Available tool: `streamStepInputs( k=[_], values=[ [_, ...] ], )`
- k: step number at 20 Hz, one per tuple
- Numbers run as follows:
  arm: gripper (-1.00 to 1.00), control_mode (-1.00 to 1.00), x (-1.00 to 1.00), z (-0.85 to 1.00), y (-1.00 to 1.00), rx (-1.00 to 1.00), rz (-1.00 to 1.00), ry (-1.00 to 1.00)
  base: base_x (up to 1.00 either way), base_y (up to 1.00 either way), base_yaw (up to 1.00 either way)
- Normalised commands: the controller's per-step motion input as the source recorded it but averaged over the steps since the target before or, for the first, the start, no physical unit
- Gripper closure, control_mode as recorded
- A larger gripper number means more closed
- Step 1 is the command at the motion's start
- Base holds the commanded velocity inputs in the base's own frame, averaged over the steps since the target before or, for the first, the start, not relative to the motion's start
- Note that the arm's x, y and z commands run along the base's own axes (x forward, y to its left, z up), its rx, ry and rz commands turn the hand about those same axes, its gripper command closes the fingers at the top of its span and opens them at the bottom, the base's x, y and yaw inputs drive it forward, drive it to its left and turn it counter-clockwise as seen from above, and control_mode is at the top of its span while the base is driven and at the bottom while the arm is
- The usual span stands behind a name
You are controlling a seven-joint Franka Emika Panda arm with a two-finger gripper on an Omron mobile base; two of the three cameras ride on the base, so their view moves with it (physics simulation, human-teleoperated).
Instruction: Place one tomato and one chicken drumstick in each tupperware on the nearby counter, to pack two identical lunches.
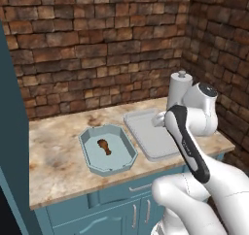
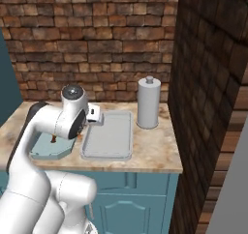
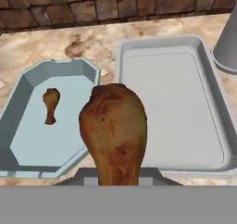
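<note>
A browned chicken drumstick (image 3: 114,130) is clamped in the gripper (image 3: 118,174) above the beige marbled counter (image 1: 53,156). A second, small drumstick (image 1: 104,146) lies inside the pale blue-grey octagonal tupperware (image 1: 91,154), beside the grey rectangular tray (image 3: 171,107).

Grey canister (image 2: 148,103) beside open tray (image 2: 109,136)

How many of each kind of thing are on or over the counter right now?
Chicken drumsticks: 2, one in the octagonal tupperware at, one held by the end effector at
Trays: 2, the octagonal one and a rectangular tray
Pale canister: 1
Tomatoes: 0
Total: 5
</note>
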Motion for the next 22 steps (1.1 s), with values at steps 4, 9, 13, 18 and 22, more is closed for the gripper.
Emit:
streamStepInputs(
  k=[4, 9, 13, 18, 22],
  values=[
    [1.00, -1.00, 0.50, -0.41, -0.07, 0.00, 0.00, 0.11, 0.00, 0.00, 0.00],
    [1.00, -1.00, 0.50, -0.35, -0.08, 0.00, 0.00, 0.08, 0.00, 0.00, 0.00],
    [1.00, -1.00, 0.51, -0.32, -0.13, 0.00, 0.00, 0.08, 0.00, 0.00, 0.00],
    [1.00, -1.00, 0.48, -0.35, -0.04, 0.00, 0.00, 0.05, 0.00, 0.00, 0.00],
    [1.00, -1.00, 0.49, -0.38, 0.00, 0.00, 0.00, 0.03, 0.00, 0.00, 0.00]
  ],
)
